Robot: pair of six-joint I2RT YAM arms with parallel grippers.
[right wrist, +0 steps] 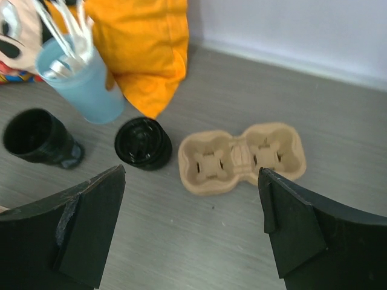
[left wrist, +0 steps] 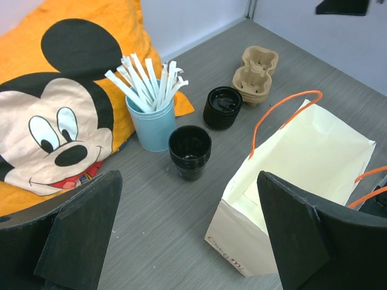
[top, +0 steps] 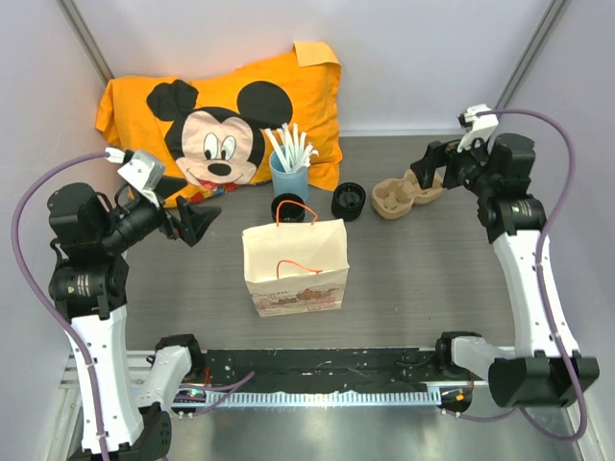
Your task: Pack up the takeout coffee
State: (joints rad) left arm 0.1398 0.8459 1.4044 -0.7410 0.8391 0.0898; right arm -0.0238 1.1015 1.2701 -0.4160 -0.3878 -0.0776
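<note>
left pincer (top: 197,207) and right pincer (top: 423,173) hover spread wide, holding nothing. the takeout coffee (top: 348,201) stands on the surface (top: 432,274) between the blue cup (top: 288,181) and cardboard tray (top: 402,196), behind the paper bag (top: 294,261).

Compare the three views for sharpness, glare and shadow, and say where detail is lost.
Top external view: sharp, evenly lit, with bright glare on the metal strip at the near edge. Left wrist view: crisp on the blue cup and paper bag, shadows soft. Right wrist view: softest, the blue cup and pulp cup tray slightly blurred; the end effector fingers are featureless dark shapes.
</note>
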